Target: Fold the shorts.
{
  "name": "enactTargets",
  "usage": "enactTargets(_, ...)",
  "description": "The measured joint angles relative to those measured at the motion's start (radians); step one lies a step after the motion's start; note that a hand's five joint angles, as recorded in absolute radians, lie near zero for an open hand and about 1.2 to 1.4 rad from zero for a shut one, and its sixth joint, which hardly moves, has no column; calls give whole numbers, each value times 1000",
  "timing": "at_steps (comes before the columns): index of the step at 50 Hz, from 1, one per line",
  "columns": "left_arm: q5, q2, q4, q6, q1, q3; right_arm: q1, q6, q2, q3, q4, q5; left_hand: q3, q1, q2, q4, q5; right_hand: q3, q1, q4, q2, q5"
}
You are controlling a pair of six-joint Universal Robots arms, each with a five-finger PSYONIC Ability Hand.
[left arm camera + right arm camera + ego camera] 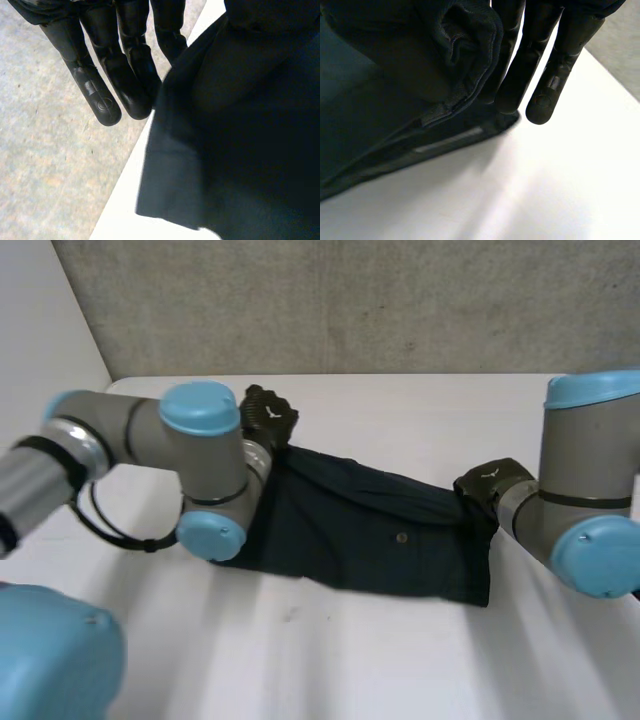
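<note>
Worktop [400, 660], white, carried the dark shorts [370, 530] laid crossways, their long axis running from one hand to the other. The left hand [268, 415] had the far-left end, cloth hanging from its straight fingers [125, 75] — pinched, by the look of it. The right hand [487, 485] gripped a bunched fold at the opposite end. Each hand being at its own end, the fold would likely turn on carrying one end toward the other.

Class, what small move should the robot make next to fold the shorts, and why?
Probably lift both ends together and carry them toward the near edge: the left robot hand and right robot hand each pinch an end of the shorts, which lie spread on the table.
</note>
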Motion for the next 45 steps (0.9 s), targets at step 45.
enactTargets(45, 81, 395, 265, -283, 38, -533, -82, 211, -292, 408, -275, -105, -979, -955, -1000, -997, -919, -959, -710, -955, -952, -923)
